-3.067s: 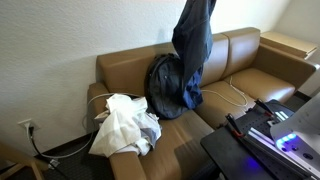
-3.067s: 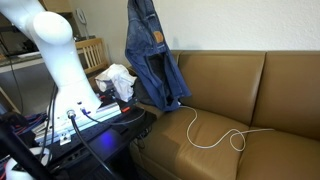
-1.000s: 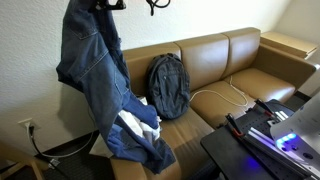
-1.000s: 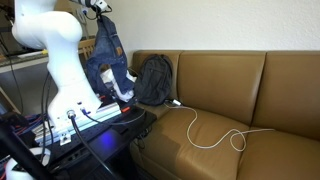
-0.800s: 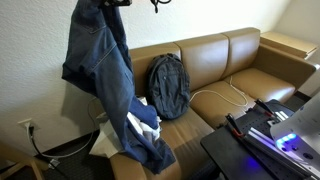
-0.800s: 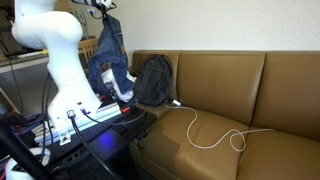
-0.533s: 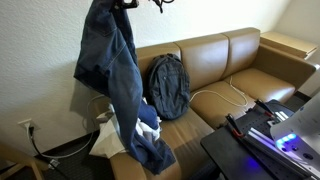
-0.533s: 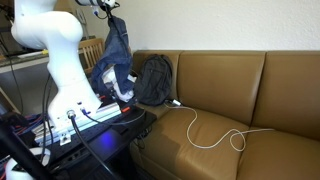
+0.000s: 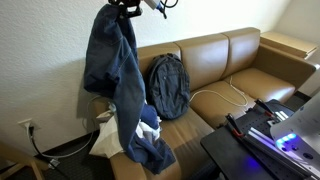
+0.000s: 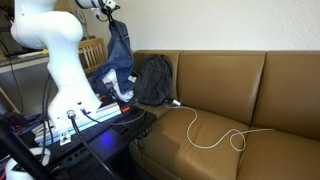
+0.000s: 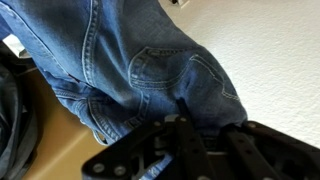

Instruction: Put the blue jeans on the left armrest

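Observation:
The blue jeans (image 9: 118,75) hang from my gripper (image 9: 127,10) above the end of the brown sofa (image 9: 225,60). Their lower end trails onto the white cloth (image 9: 110,135) lying over the sofa's armrest. In the other exterior view the jeans (image 10: 119,55) hang beside the white robot arm, with the gripper (image 10: 108,8) at the top. In the wrist view the gripper (image 11: 190,125) is shut on denim (image 11: 120,70), which fills most of the picture.
A dark backpack (image 9: 168,85) stands upright on the sofa seat, also seen in an exterior view (image 10: 153,80). A white cable (image 9: 225,95) lies across the cushions (image 10: 215,135). A black stand with equipment (image 9: 260,140) sits in front of the sofa. A wall outlet (image 9: 25,127) is low on the wall.
My gripper has carried the jeans along the sofa away from the backpack; the hanging cloth has swung with it and its lower end now lies on the white cloth at the armrest.

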Action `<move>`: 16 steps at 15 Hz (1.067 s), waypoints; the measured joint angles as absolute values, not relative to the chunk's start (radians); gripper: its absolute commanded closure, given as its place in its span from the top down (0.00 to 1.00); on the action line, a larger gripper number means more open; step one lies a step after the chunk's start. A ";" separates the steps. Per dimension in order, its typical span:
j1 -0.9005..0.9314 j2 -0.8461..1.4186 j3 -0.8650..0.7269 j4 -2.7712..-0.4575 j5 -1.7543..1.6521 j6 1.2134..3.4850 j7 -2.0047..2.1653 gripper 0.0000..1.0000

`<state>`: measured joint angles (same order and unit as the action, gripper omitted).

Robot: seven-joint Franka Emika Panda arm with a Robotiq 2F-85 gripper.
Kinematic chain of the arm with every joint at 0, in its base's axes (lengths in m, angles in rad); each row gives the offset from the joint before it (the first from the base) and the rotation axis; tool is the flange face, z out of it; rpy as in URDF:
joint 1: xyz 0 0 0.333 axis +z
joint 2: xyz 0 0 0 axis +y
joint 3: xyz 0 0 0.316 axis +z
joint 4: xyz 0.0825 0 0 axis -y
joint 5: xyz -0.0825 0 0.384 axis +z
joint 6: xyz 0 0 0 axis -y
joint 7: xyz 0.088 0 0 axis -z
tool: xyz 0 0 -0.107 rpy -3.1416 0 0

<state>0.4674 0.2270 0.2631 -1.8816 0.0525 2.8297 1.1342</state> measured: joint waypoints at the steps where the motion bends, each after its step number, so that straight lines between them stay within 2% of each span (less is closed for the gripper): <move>1: 0.472 0.229 0.258 -1.891 0.011 2.830 1.133 0.04; 7: 0.507 0.230 0.255 -1.957 -0.212 2.829 1.103 0.04; 8: 0.511 0.230 0.252 -1.968 -0.244 2.821 1.103 0.40; 9: 0.514 0.231 0.249 -1.978 -0.259 2.800 1.109 0.41; 10: 0.517 0.232 0.243 -1.982 -0.273 2.760 1.125 0.47; 16: 0.501 0.240 0.225 -1.941 -0.170 2.456 1.231 0.90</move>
<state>0.5012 0.2403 0.2246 -1.9414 -0.1700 2.4562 1.2307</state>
